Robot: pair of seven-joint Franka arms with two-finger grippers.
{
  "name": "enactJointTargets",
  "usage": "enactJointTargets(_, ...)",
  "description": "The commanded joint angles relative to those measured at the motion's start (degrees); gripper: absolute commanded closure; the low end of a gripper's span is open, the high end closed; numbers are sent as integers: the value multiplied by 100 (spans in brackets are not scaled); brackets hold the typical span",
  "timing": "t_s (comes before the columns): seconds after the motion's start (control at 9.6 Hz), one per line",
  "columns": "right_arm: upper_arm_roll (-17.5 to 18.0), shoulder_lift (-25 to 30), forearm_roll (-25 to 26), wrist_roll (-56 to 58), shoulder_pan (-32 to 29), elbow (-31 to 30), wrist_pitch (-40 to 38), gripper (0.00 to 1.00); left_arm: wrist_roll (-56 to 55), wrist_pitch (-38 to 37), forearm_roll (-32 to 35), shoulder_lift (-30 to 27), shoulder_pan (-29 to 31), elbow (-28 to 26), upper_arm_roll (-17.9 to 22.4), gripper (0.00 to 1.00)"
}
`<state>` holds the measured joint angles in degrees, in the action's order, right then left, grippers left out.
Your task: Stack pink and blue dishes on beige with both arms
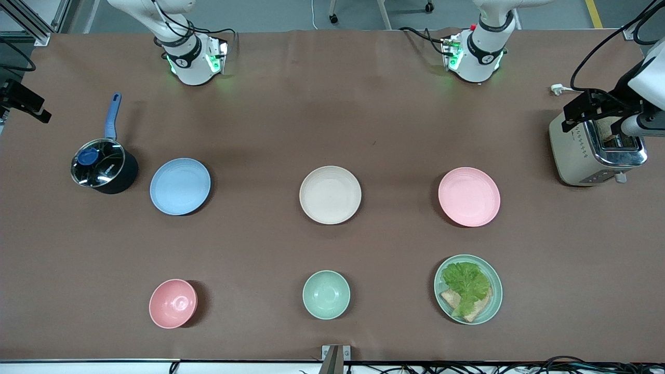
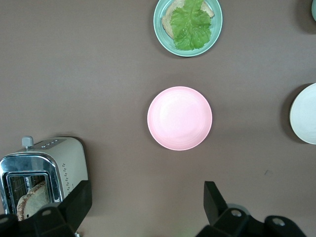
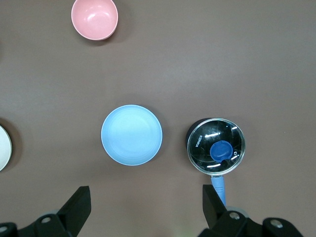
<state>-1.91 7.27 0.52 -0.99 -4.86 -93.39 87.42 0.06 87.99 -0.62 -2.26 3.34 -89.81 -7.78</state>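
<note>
The beige plate (image 1: 330,195) lies at the middle of the table. The pale pink plate (image 1: 469,196) (image 2: 180,118) lies beside it toward the left arm's end. The light blue plate (image 1: 180,186) (image 3: 132,134) lies toward the right arm's end. All three are bare and apart. My left gripper (image 2: 147,200) hangs high and open, holding nothing, over bare table between the pink plate and the toaster. It shows in the front view as the left gripper (image 1: 592,108) in front of the toaster. My right gripper (image 3: 145,200) hangs high and open over bare table by the blue plate and the pot.
A lidded black pot (image 1: 104,166) with a blue handle stands beside the blue plate. A toaster (image 1: 597,150) with bread stands at the left arm's end. Nearer the front camera lie a pink bowl (image 1: 173,303), a green bowl (image 1: 326,294) and a green plate (image 1: 496,288) with lettuce.
</note>
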Motion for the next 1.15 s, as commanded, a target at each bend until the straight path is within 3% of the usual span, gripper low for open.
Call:
enactJointTargets(0.0,51,-24,63,-86,-68,66,-32,0,-41,-124,114,86,0,-10,13,0)
enactJointTargets(0.42,42,-33,54,-86,-59,23,-6,0,-59,85,150,462,17,-141,22,0)
enactJointTargets(0.52,51,-103,54,-86,-24,-117,177,0,-59,513,141,507,87,-577,22,0)
enactJointTargets(0.94,42,-191,63,-68,-6,-2230,2396,0,-59,3182,141,779,254,-2642,22,0)
enactJointTargets(1.04,42,-209,71,-33,-6,-2967,3238,0,-24,3694,141,1024,394,-2917,22,0)
